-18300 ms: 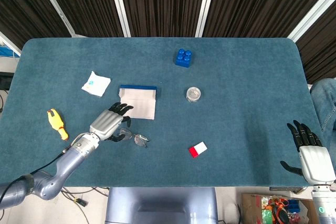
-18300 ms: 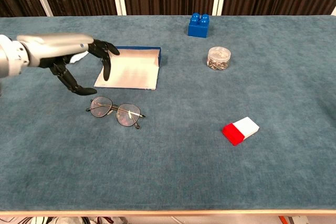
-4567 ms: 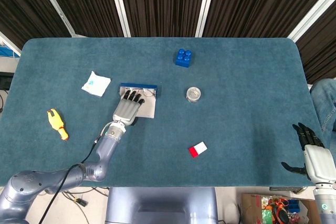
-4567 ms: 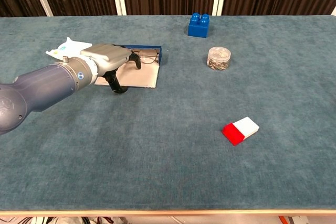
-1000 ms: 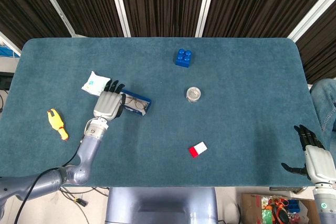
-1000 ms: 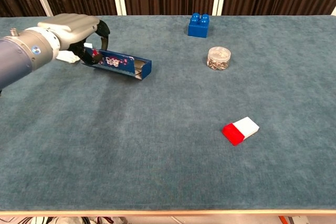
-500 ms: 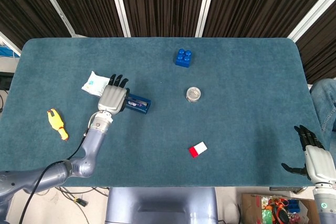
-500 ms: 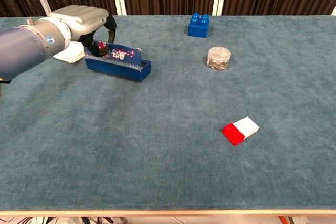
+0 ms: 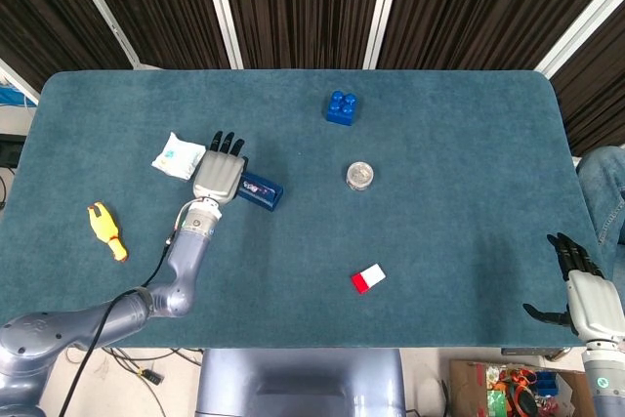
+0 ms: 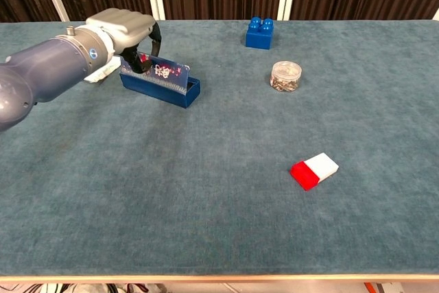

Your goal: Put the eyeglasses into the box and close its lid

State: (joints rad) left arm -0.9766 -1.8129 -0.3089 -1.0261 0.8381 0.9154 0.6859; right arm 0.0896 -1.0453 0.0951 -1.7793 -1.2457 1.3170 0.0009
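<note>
Left hand: our left hand [image 10: 127, 29] rests over the near-left end of the box [image 10: 160, 82], fingers curled down on its lid [image 10: 163, 71]; we judge it is pressing the lid down to close it, and the hand grasps the lid's top edge.
Lid: not yet flat in the chest view; it stands tilted along the near edge of the box, right under our fingers [image 9: 227, 141].
Eyeglasses: we cannot see them now; the lid and hand hide the inside of the box.
Right hand: our right hand [image 9: 584, 298] hangs well apart at the table's [image 9: 459, 192] near-right edge, fingers spread and empty, we judge parked out of the way.
Count, task things: one box, one lid.
Count, other things: one white packet [image 9: 178, 155] just left of our left hand; one yellow toy [image 9: 105, 230] nearer us; one jar [image 10: 286, 75], one blue brick [image 10: 259, 32], one red-and-white block [image 10: 314, 170], all to its right.
</note>
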